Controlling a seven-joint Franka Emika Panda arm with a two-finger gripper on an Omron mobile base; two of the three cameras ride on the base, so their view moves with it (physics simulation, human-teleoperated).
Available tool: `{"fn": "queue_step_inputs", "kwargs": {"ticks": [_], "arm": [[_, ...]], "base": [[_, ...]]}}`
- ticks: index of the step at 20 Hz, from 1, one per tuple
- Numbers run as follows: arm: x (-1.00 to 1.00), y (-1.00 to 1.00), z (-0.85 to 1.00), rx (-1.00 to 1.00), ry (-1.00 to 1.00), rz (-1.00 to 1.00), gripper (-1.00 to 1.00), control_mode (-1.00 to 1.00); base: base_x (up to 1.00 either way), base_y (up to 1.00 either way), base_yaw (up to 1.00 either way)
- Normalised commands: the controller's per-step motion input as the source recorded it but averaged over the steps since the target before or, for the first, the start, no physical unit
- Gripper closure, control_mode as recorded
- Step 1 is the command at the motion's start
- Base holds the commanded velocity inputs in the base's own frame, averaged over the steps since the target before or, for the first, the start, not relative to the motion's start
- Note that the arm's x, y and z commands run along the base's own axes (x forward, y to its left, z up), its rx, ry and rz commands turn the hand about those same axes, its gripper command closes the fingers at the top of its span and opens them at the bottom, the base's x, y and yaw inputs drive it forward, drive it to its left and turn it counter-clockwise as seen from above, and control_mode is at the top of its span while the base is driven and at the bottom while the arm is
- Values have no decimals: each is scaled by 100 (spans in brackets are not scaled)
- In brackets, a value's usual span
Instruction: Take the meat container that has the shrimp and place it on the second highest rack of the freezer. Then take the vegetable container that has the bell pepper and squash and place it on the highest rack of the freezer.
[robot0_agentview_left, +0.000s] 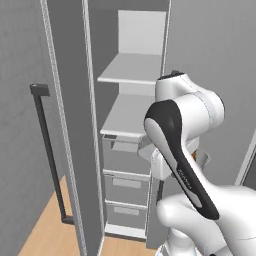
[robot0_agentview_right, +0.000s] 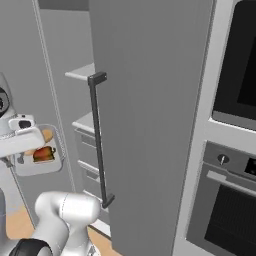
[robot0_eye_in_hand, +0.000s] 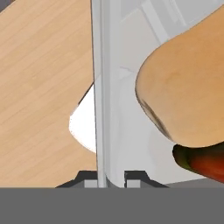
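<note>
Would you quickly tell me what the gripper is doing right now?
Gripper: shut on the rim of the vegetable container, which holds the squash and bell pepper.

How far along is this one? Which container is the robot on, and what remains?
Shrimp step: cannot confirm, since the arm hides part of the second rack. In hand: the claw is shut on the vegetable container, with bell pepper and squash inside, at the open freezer. Left: set it on the highest rack, bare where visible.
</note>
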Motion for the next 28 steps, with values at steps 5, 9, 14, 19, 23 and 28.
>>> {"fn": "queue_step_inputs", "kwargs": {"ticks": [5, 9, 14, 19, 23, 28], "arm": [[0, 0, 0, 0, 0, 0, 100, 100], [0, 0, 0, 0, 0, 0, 100, 100], [0, 0, 0, 0, 0, 0, 100, 100], [9, 14, 8, 3, -6, -1, 100, -100], [48, 65, 66, 5, -23, -5, 100, -100], [81, 29, 61, 13, -20, -19, 100, -100]], "base": [[54, 18, -4], [64, 4, -5], [28, 0, -2], [13, 8, -1], [0, 0, 0], [0, 0, 0]]}}
